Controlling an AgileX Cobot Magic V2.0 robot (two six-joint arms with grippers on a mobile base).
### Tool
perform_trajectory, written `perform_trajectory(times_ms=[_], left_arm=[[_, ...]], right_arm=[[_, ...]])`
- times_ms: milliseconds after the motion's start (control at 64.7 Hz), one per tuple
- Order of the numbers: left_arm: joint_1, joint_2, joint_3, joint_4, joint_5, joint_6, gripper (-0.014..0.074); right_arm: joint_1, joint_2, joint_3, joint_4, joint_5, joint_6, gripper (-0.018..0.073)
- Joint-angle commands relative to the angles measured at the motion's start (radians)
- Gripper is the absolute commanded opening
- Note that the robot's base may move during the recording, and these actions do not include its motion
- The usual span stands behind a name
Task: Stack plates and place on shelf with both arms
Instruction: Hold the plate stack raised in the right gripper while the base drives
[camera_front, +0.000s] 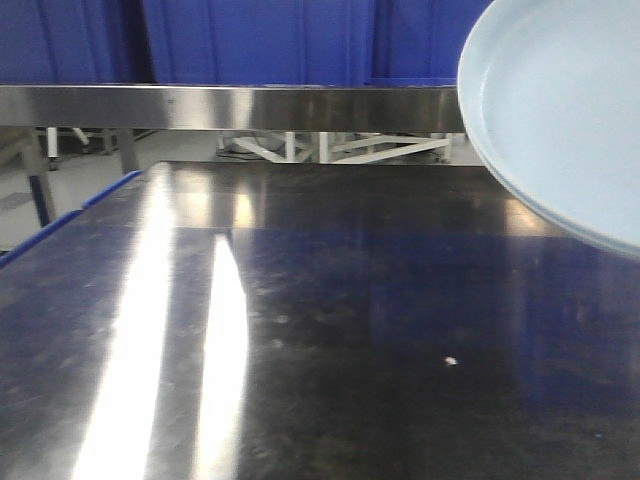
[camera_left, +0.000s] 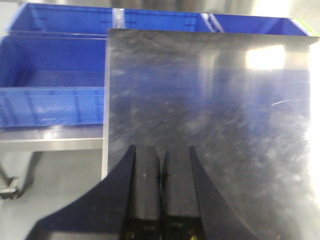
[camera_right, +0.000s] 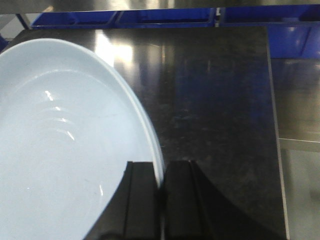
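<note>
one glossy pale bluish-white round plate (camera_right: 65, 140) held above the right side of the dark scuffed metal worktop (camera_front: 350, 300), right gripper (camera_right: 161, 167) jaws clamped on its low rim, left gripper (camera_left: 161, 155) jaws together, two blue plastic crates (camera_left: 50, 95) at left

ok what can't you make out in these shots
Front view: the pale bluish-white glossy round plate is cut off by the right edge; holder out of frame.
Right wrist view: the black right end effector covers the clamped rim; one plate or two, unclear.
Front view: the stainless steel shelf shows only its front lip; its top is hidden.
</note>
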Motion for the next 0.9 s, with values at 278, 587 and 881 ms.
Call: perform_trajectory(times_ms=[278, 587, 881], left_arm=[[0.002, -0.003, -0.031, 0.000, -0.077, -0.006, 0.0086], [0.002, -0.003, -0.031, 0.000, -0.077, -0.006, 0.0086], [0.002, -0.003, -0.031, 0.000, -0.077, -0.006, 0.0086]], right_arm=[[-0.008, 0.000, -0.032, 0.002, -0.092, -0.003, 0.0049], [-0.008, 0.000, -0.032, 0.002, -0.092, -0.003, 0.0049], [-0.008, 0.000, -0.032, 0.002, -0.092, -0.003, 0.0049]])
